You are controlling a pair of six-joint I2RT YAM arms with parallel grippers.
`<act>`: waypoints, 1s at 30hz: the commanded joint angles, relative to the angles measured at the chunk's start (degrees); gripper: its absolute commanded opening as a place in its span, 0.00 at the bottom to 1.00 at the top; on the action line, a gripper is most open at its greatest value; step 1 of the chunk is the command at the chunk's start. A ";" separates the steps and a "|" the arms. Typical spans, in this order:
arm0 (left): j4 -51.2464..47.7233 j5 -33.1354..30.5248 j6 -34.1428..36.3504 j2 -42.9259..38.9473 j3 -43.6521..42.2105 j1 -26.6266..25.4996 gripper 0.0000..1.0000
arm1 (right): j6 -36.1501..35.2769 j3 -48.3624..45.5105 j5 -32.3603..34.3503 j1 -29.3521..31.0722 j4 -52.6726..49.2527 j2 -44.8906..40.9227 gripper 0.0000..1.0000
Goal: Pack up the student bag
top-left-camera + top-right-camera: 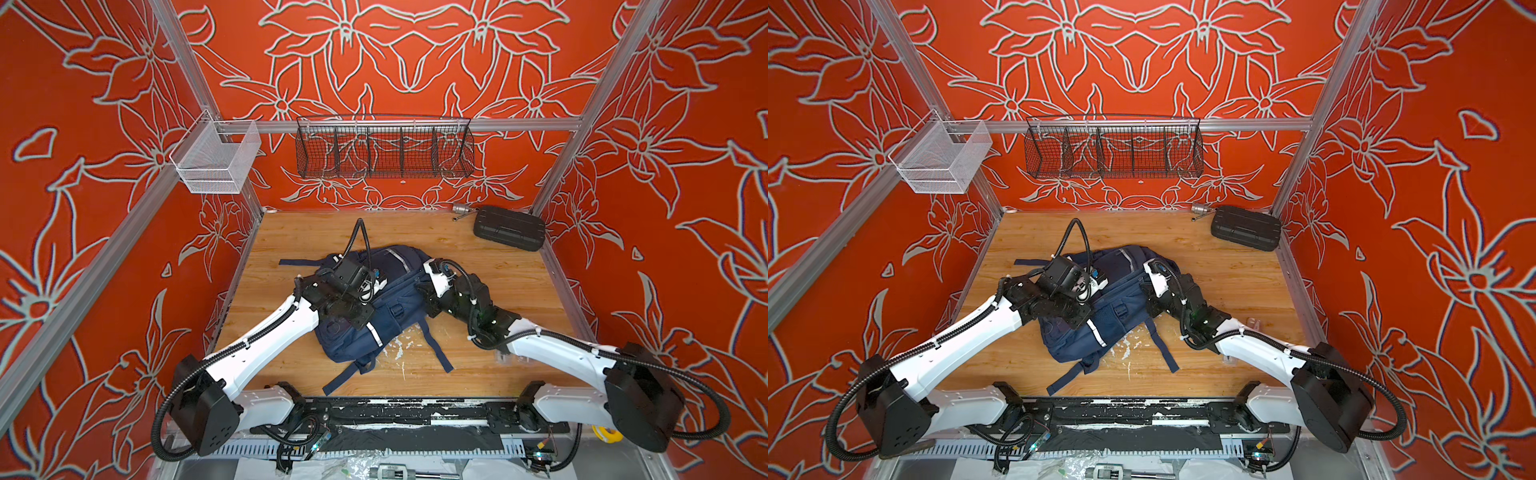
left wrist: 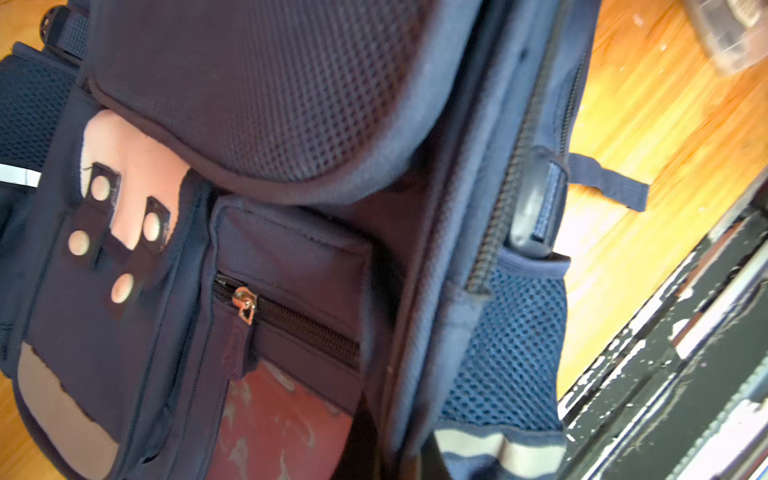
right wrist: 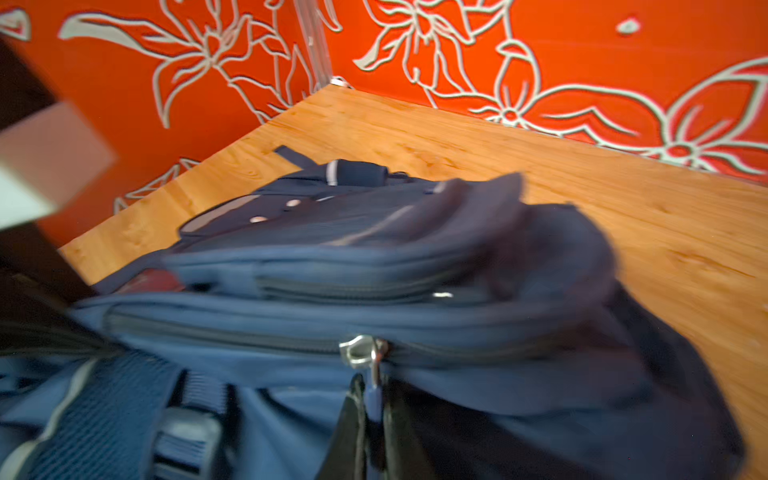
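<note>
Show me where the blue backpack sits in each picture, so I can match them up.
Top view: bag lying mid-table.
Top view: bag mid-table too, slightly further left in the picture.
Left wrist: bag fills most of the picture.
Right wrist: bag fills the lower half, blurred; its zip pull seems pinched in the jaws.
Shared landmark: the wooden table, beside the bag in every view.
</note>
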 commanded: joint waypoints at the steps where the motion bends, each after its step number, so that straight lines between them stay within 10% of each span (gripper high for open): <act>1: -2.53 -1.34 1.65 -2.80 -1.42 -0.20 0.00 | 0.80 3.22 7.97 -3.14 -3.87 -0.01 0.00; 12: 4.75 -3.93 11.72 0.92 -2.88 -0.14 0.00 | -5.27 -4.95 7.45 -2.55 1.34 -10.21 0.00; 24: 10.66 -3.00 22.86 8.91 0.66 6.25 0.00 | -7.25 -3.32 6.89 5.21 8.05 -2.45 0.00; 28: 7.60 0.66 14.45 8.96 4.15 8.43 0.49 | -5.72 -2.13 6.41 5.50 9.22 0.31 0.00; 30: 5.20 3.20 7.94 8.08 5.29 8.43 0.57 | -5.17 -2.23 6.73 5.47 10.09 0.90 0.00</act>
